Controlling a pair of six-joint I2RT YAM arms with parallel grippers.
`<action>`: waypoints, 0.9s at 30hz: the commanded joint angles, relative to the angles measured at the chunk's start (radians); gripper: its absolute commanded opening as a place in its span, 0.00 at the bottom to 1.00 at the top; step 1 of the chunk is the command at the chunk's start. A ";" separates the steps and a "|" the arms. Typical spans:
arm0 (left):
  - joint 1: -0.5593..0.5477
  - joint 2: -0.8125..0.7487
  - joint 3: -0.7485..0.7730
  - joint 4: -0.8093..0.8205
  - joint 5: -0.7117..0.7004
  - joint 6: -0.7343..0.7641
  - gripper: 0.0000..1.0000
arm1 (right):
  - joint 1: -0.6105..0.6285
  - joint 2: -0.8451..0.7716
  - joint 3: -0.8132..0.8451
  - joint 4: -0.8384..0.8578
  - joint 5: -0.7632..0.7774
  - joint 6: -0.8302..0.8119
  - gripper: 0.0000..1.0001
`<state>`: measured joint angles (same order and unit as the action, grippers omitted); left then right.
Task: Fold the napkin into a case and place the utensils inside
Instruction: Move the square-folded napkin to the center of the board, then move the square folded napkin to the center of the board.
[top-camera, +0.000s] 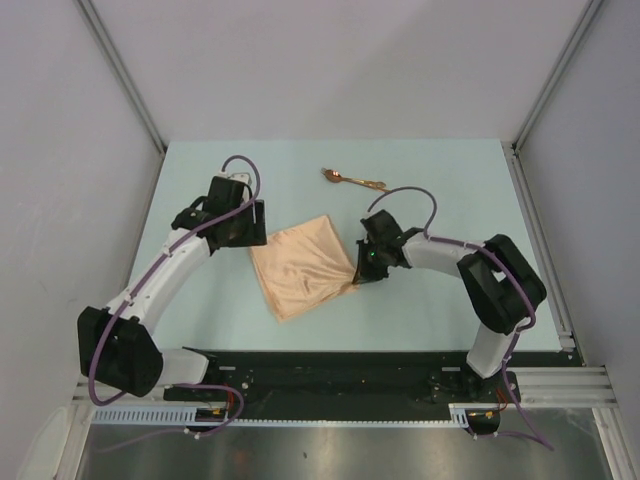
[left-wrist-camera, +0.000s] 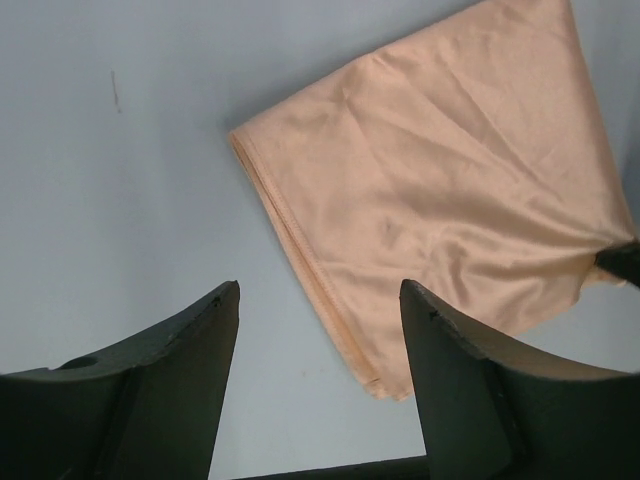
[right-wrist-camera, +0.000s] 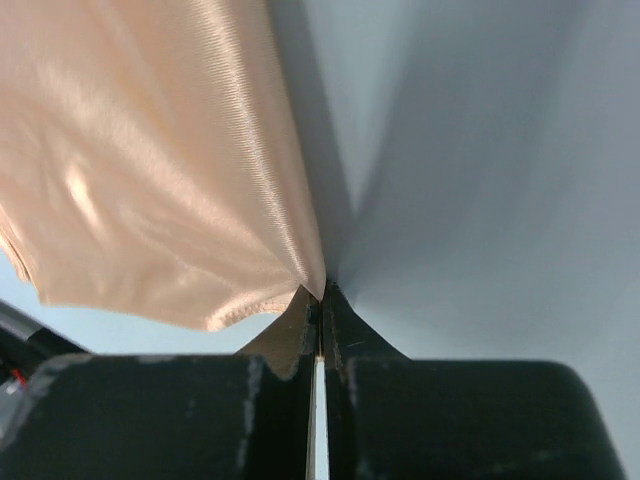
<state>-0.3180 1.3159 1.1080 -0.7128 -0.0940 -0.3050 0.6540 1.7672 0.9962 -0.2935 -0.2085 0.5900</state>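
Pinching the right-hand corner of the napkin (top-camera: 300, 265) lying mid-table, the right gripper (right-wrist-camera: 320, 300) is clamped fully closed on it, and the limp, slick, light cloth likely wants a second edge hold from the wide-open, empty left gripper (left-wrist-camera: 318, 290)

Satiny cloth napkin (top-camera: 300, 265), shiny metal utensils (top-camera: 352, 179), smooth matt table (top-camera: 200, 180)

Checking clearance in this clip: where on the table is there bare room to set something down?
Bare: the far right of the table, between the utensils and the right edge; also the narrower near strip between the napkin and the arm bases. Crowded: the middle, where the open left fingers and the right fingers, pinching the napkin's corner, flank it.
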 joint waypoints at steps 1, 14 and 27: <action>0.003 -0.017 -0.013 0.064 0.114 -0.012 0.71 | -0.157 0.037 0.056 -0.087 0.081 -0.252 0.00; 0.025 0.367 0.191 0.147 0.427 -0.052 0.78 | -0.360 0.284 0.680 -0.400 0.254 -0.340 0.70; 0.117 0.546 0.211 0.081 0.327 0.038 0.77 | -0.222 -0.135 0.016 -0.007 -0.169 -0.042 0.81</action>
<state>-0.2413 1.8469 1.3273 -0.6289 0.2386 -0.3061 0.3714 1.6913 1.0916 -0.4526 -0.2596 0.4446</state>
